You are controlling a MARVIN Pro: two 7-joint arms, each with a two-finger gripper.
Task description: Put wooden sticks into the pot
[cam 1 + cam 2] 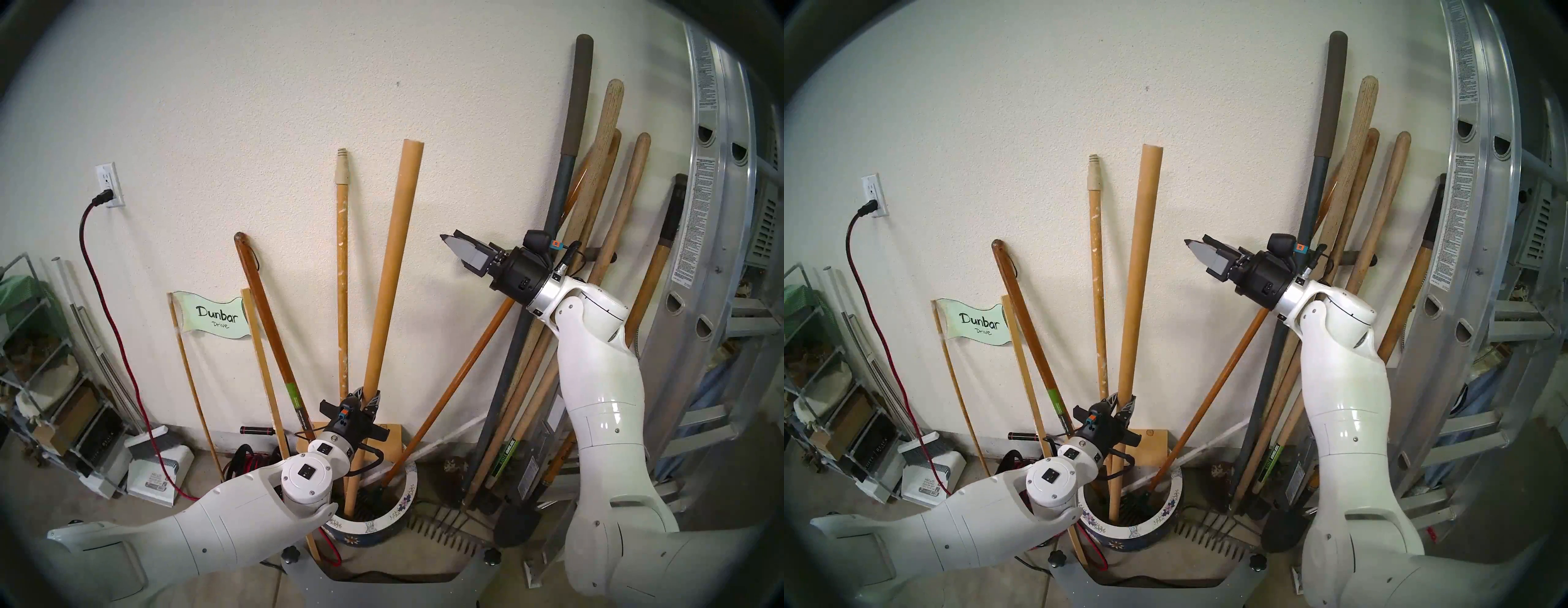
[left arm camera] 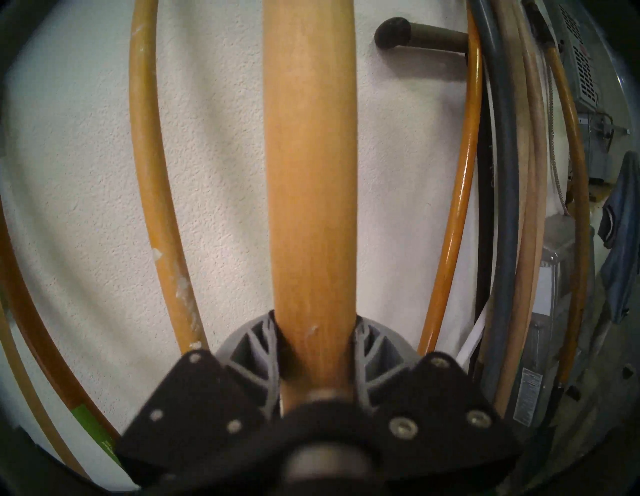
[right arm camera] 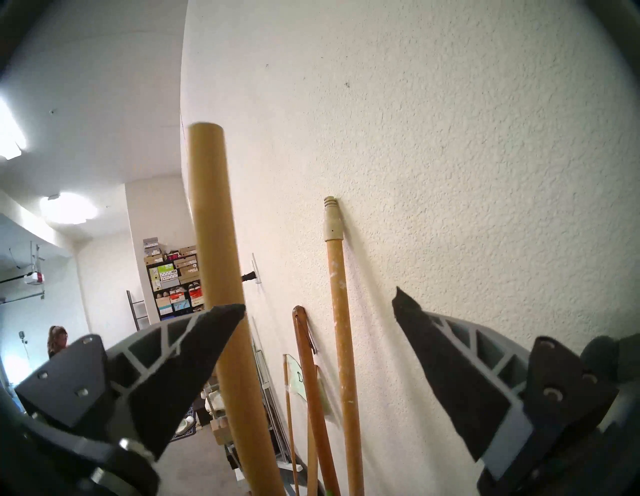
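Far on the left, a red and black cord (image 1: pixel 108 305) is plugged into a white outlet (image 1: pixel 109 184) on the bumpy cream wall (image 1: pixel 263 106). Next comes a pale green paper flag (image 1: pixel 214 316) on a thin stick, with "Dunbar Drive" written on it. Beside it leans a flat thin slat (image 1: pixel 263 373), then a shiny dark brown handle (image 1: pixel 271 331) with a round top and a small cord loop. Then come the two wooden sticks. The thin stick (image 1: pixel 342 297) is round, tan, dotted with white paint, and has a cream plastic screw tip; it leans on the wall with its bottom end in the pot (image 1: pixel 399 516). The thick stick (image 1: pixel 392 271) is round, smooth and plain, with a flat cut top, and its bottom end is down in the pot too. The left hand (image 1: pixel 367 401) is closed tight around the thick stick low down, just above the pot, with its gray ribbed fingers (image 2: pixel 261 346) pressed on both sides. The pot is round, with a wide white rim with purple flowers and a dark blue side with white flowers. A shiny orange handle (image 1: pixel 449 390) slants out of it to the right. The right hand (image 1: pixel 456 252) is up high and spread wide, holding nothing, apart from the thick stick and to its right. Far right, many long tool handles (image 1: pixel 594 220) lean by a silver metal ladder (image 1: pixel 712 212).
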